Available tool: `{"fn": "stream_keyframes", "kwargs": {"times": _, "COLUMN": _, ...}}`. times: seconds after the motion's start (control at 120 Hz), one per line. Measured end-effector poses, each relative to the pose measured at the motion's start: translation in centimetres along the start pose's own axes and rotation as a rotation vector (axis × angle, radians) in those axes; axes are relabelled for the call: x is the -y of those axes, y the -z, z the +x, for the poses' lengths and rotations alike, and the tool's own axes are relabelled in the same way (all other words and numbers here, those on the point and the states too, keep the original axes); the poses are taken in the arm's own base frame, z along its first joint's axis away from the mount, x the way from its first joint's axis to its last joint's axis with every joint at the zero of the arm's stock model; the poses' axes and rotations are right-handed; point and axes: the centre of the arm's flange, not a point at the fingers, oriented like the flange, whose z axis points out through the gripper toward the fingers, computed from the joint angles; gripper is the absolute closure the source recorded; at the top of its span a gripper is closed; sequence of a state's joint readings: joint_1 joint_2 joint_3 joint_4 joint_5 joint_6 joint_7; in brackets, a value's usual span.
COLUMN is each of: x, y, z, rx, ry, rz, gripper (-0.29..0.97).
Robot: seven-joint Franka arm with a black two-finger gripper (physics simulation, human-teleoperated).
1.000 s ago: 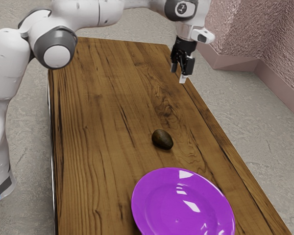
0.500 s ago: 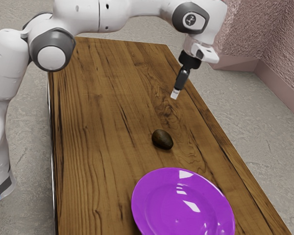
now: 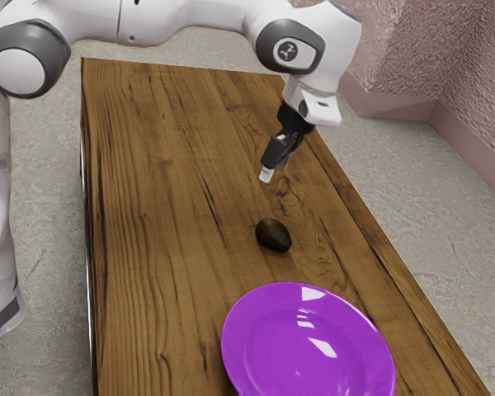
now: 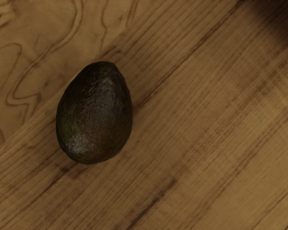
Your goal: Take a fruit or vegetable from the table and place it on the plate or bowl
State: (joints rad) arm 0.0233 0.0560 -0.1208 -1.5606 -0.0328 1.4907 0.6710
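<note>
1. Checking for writing: a small dark emblem sits on the round grey joint cap [image 3: 289, 49] of the arm, too small to read.
2. Avocado [image 3: 274, 235]: dark brown-black and egg-shaped. It lies on its side on the wooden table [image 3: 165, 206], near the purple plate [image 3: 264, 351] but apart from its rim, on the plate's arm-facing side.
3. The plate is glossy and shallow with white highlights. It rests flat on the table, and its near edge is cut off by the frame.
4. Gripper [image 3: 266, 172]: black with a pale tip and tilted. It hangs above the table, farther from the plate than the avocado is, and is clear of the fruit. It is seen edge-on, so I cannot tell whether it is open or closed. It holds nothing.
5. The exterior view gives the layout: white arm, plate, grey floor [image 3: 445, 206] and pink wall [image 3: 412, 41].
6. The wrist view gives a close-up of the avocado, with pebbled skin, a faint reddish speckle and a dull sheen. It also shows a soft shadow on the wood grain and a purple sliver of the plate at one corner.
</note>
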Motion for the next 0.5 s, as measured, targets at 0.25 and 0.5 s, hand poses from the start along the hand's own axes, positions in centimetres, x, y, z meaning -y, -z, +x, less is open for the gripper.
{"fn": "stream_keyframes", "kwargs": {"times": 0.25, "x": -3.0, "y": -3.2, "z": 2.3, "rx": -0.020, "ry": -0.146, "rz": -0.020, "gripper": 0.00}}
{"fn": "stream_keyframes", "kwargs": {"times": 0.5, "x": -5.1, "y": -4.3, "z": 2.0, "rx": -0.040, "ry": -0.207, "rz": -0.027, "gripper": 0.00}}
